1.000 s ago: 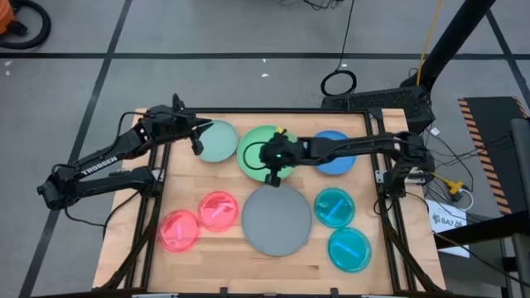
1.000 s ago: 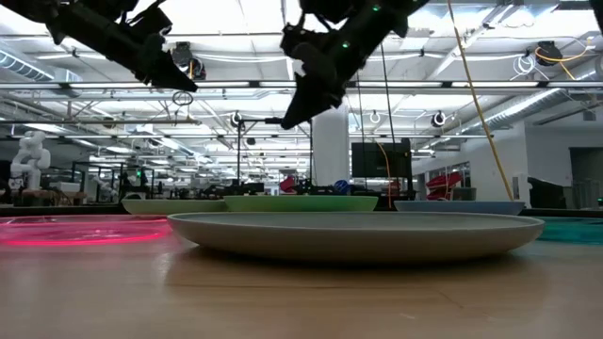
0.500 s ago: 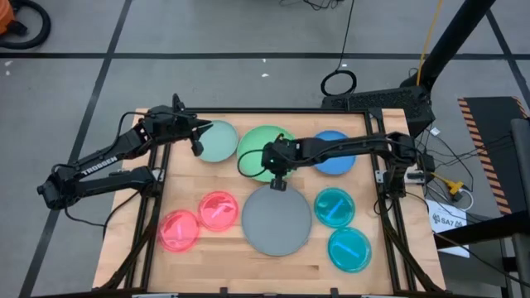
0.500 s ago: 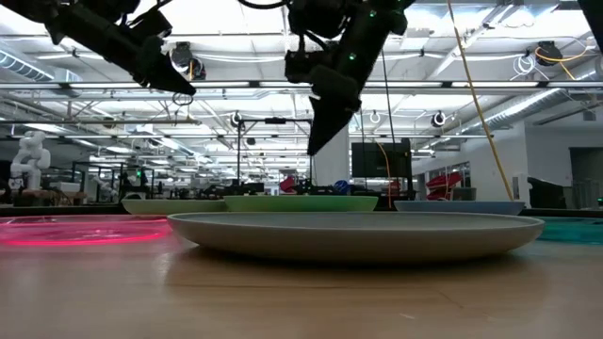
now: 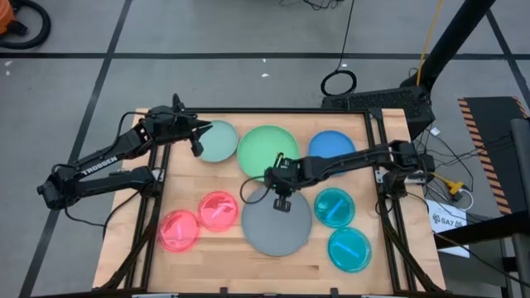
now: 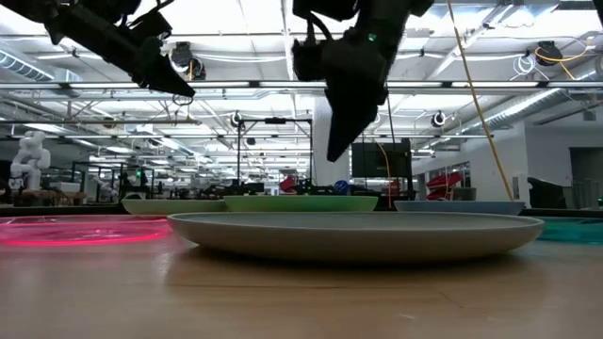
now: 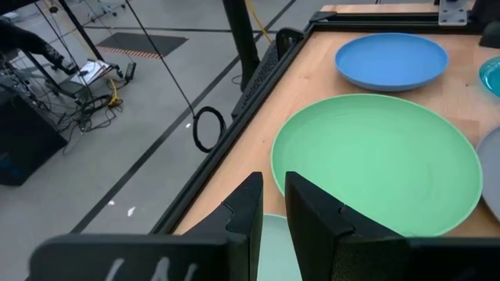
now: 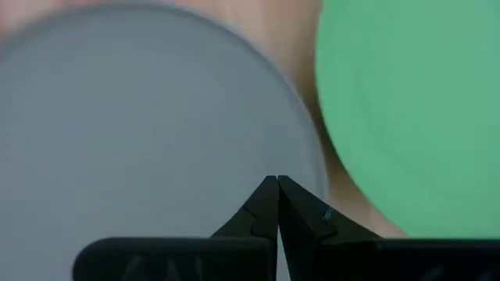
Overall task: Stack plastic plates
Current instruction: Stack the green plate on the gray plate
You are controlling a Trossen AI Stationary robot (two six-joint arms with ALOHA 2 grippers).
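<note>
**Right gripper poised over the rim of the grey plate**

The right gripper (image 5: pixel 281 204), fingers pressed together and holding nothing, hangs above the far edge of the large round grey plastic plate (image 5: pixel 277 225), which lies flat near the middle of the wooden table (image 5: pixel 232 263). From its wrist, the fingertips (image 8: pixel 276 187) meet over the grey rim, with the large green round plate (image 8: pixel 414 101) just beside it, the two apart by a strip of bare wood.

The left gripper (image 5: pixel 197 142) hovers over the left rim of the pale mint round plate (image 5: pixel 220 142), its fingers parted by a narrow gap and gripping nothing.

The blue round plate (image 5: pixel 331 147) sits to the right of the green one. Two pink translucent small plates (image 5: pixel 199 220) lie to the grey plate's left, two teal translucent small plates (image 5: pixel 341 228) to its right.
</note>
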